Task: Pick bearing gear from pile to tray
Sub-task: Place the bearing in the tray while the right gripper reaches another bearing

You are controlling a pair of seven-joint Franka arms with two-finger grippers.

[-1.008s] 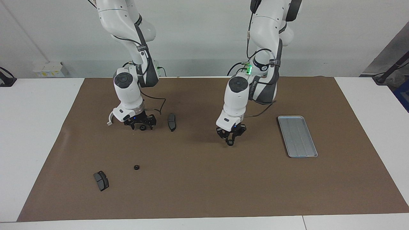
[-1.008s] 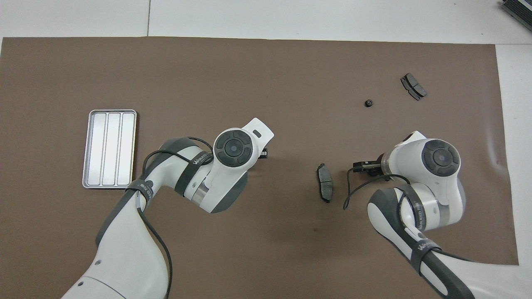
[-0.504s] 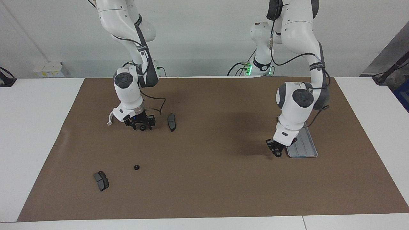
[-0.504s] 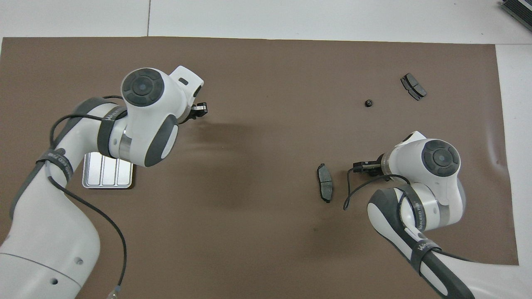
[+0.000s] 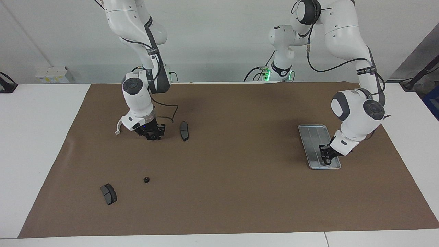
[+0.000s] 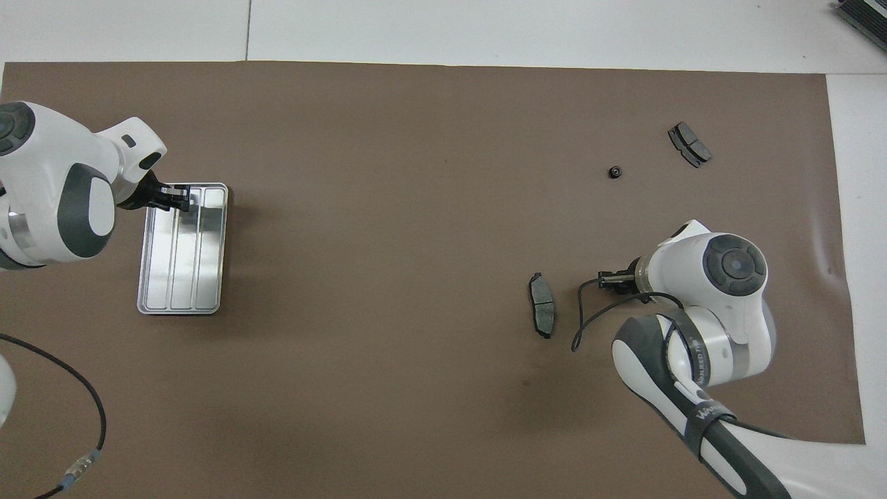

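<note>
The silver tray [image 5: 312, 136] lies on the brown mat toward the left arm's end; in the overhead view [image 6: 181, 277] its bare part shows. My left gripper [image 5: 326, 159] is low over the tray's end farthest from the robots [image 6: 181, 197], shut on a small black ring. My right gripper [image 5: 152, 136] is down at the mat in the pile area [image 6: 610, 281], fingers closing. A loose black ring [image 5: 146, 179] [image 6: 614, 171] lies farther from the robots than it.
One dark brake pad [image 5: 184, 130] [image 6: 542, 313] lies just beside the right gripper. Another [image 5: 108, 193] [image 6: 689, 144] lies farther out, near the loose ring. A white curved piece [image 5: 118, 128] shows by the right hand. The right arm's cable [image 6: 589, 319] loops near the pad.
My left arm has swung from mid-mat to the tray with the ring and come down low over it. The right gripper's fingers have begun to close at the mat.
</note>
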